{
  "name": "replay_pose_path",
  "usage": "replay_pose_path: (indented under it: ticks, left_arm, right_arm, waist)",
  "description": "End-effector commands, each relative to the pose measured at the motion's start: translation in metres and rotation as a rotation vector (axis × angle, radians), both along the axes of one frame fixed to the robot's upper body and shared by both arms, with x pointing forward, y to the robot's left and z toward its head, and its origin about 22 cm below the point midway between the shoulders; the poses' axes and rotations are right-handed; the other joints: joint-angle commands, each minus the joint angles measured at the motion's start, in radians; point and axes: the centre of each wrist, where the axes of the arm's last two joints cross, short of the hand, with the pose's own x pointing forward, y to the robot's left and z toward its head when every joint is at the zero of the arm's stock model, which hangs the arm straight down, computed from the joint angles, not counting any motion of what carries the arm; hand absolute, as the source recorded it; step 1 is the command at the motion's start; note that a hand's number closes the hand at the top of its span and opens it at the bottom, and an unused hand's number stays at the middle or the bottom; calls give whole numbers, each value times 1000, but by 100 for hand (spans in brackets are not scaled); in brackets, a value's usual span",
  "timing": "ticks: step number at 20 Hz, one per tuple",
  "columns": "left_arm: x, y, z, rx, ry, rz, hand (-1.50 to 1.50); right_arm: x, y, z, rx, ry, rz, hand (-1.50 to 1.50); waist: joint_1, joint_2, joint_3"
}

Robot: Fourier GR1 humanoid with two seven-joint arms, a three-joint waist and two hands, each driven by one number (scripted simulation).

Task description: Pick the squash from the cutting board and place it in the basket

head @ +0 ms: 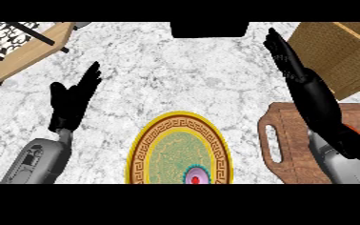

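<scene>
The right hand point(292, 66), fingers straight and together, stretches over the brown wooden cutting board point(288, 124) toward the woven tan basket point(330, 52), the squash hidden from sight, so locating it comes next.

On the marble counter point(183, 71), a round plate point(178, 150) with a yellow patterned rim sits at the lower middle. The wooden cutting board point(281, 148) lies at the lower right, the basket point(330, 52) at the upper right. The left hand point(70, 100) rests open, fingers up. The right hand point(292, 64) stretches straight-fingered beside the basket, its forearm over the board.
</scene>
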Motion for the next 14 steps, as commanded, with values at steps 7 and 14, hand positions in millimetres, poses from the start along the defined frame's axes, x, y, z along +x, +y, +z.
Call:
replay_pose_path:
  ticks: [7,14]
  left_arm:
    - [-4,39,22,0,-133,183,0]
    - [-10,32,20,-8,-138,198,0]
  right_arm:
    - [-15,-163,-9,117,124,37,150]
    - [-22,-173,-61,-46,57,-509,-150]
  waist:
    - [-9,-1,-24]
    - [-3,-1,-34]
